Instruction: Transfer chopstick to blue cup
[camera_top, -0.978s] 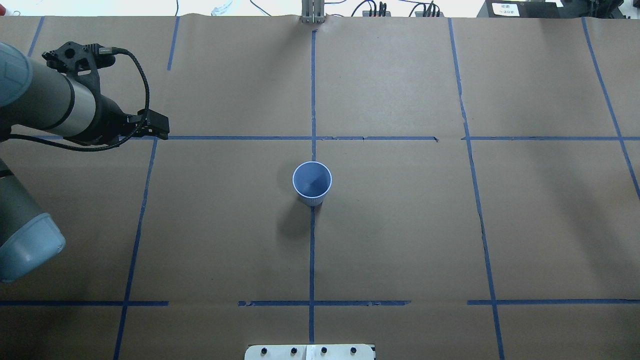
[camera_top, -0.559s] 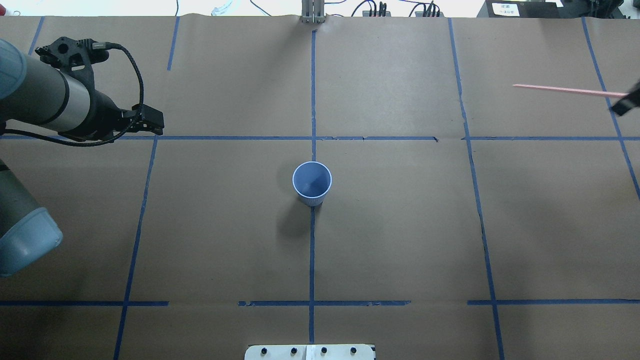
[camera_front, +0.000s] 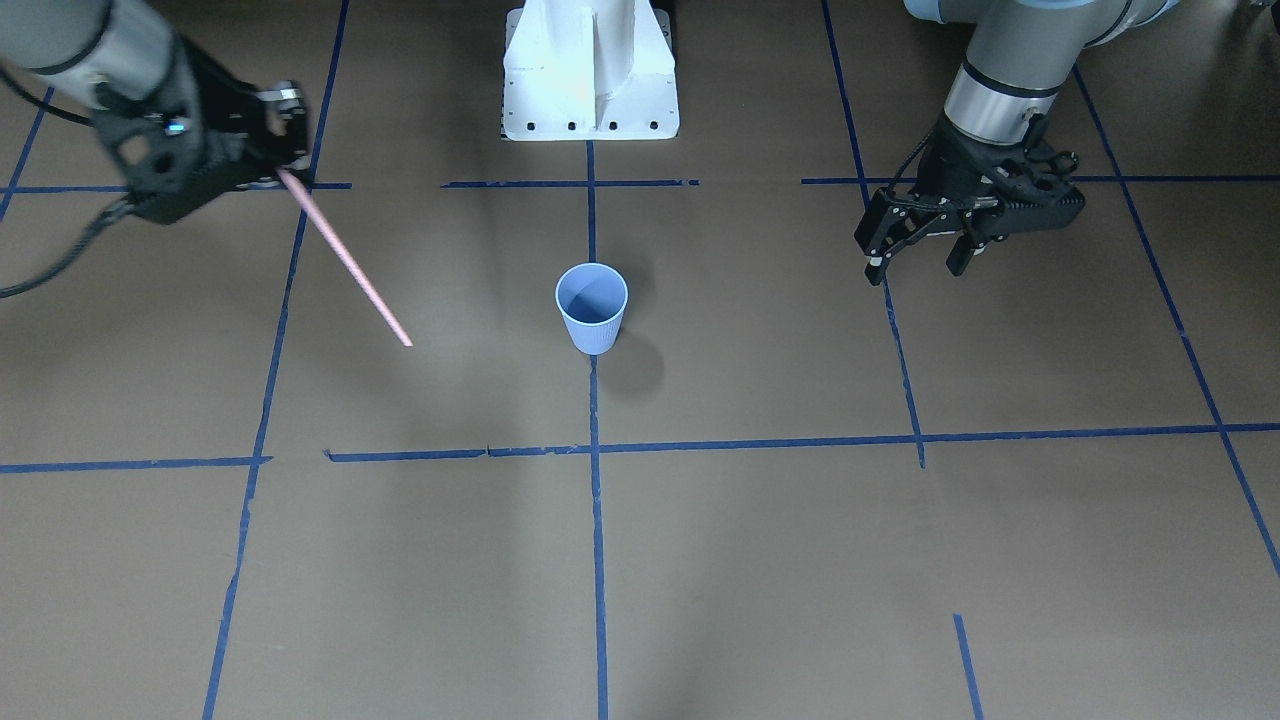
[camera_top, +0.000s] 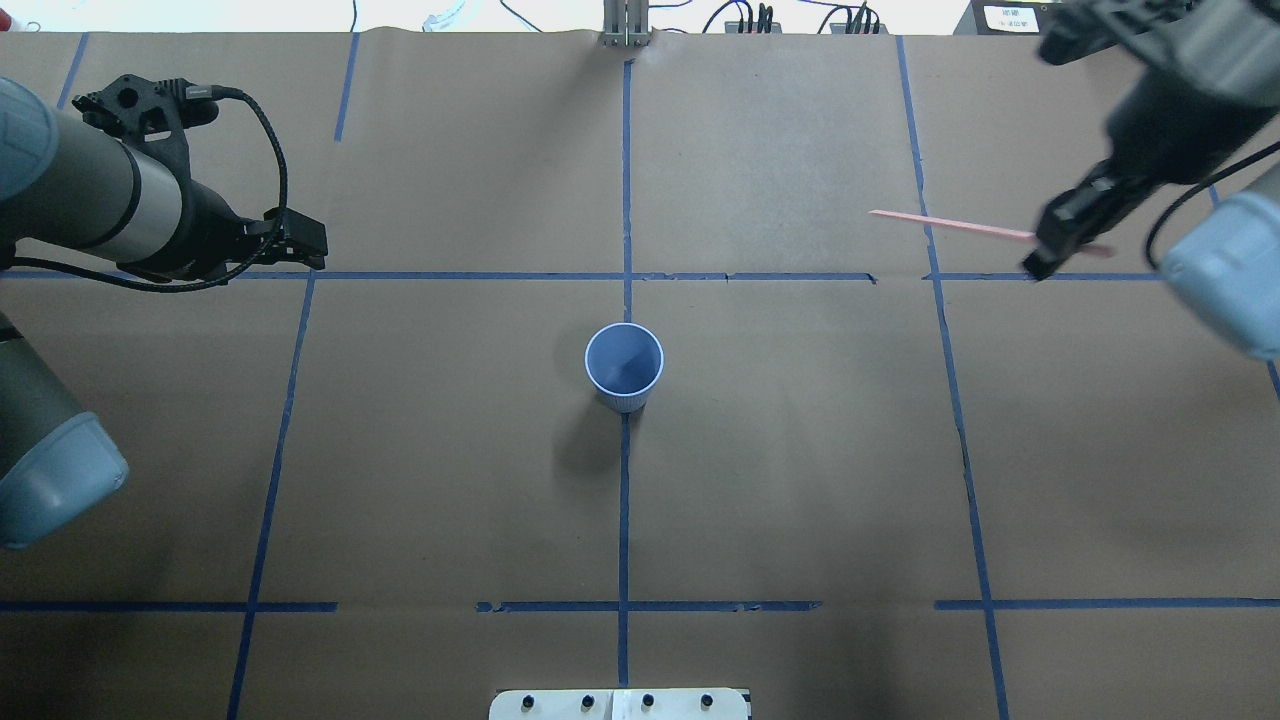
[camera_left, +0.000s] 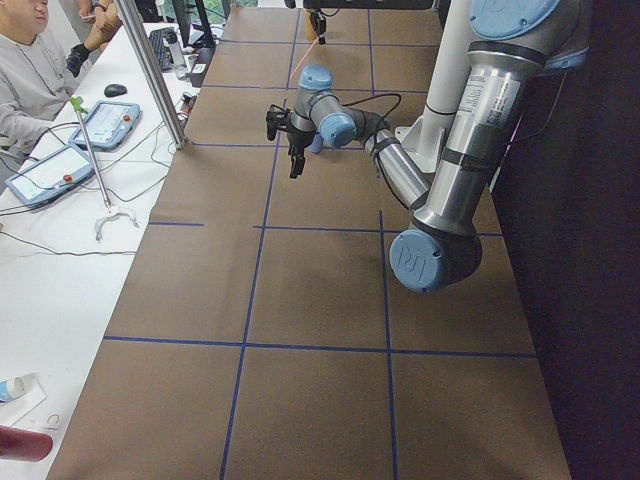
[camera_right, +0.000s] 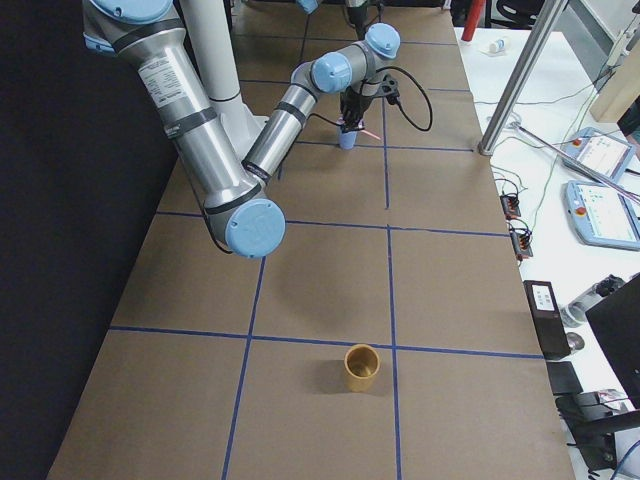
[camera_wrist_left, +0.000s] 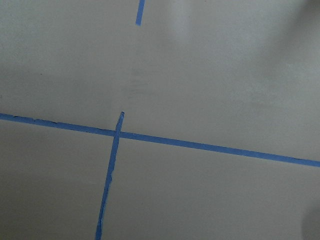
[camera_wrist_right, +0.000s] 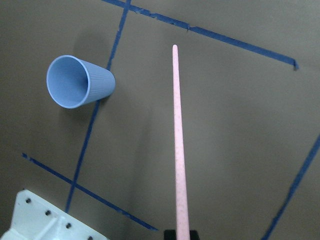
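Pointing leftward, crosswise — chopstick (camera_top: 950, 224)

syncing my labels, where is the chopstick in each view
exterior front-facing: chopstick upper left, slanting down-right.
overhead exterior: chopstick upper right, near level.
exterior left: too small to tell.
exterior right: tiny pink sliver, top centre.
left wrist: not in it.
right wrist: chopstick centre, bottom to top.
landmark: blue cup on the centre tape line.

Even, soft overhead light falls on the brown table (camera_top: 800, 480). The blue cup (camera_top: 624, 362) casts a faint, diffuse shadow. The right arm (camera_top: 1170, 130) looks slightly blurred in the overhead view. The left wrist view is pale and washed out.
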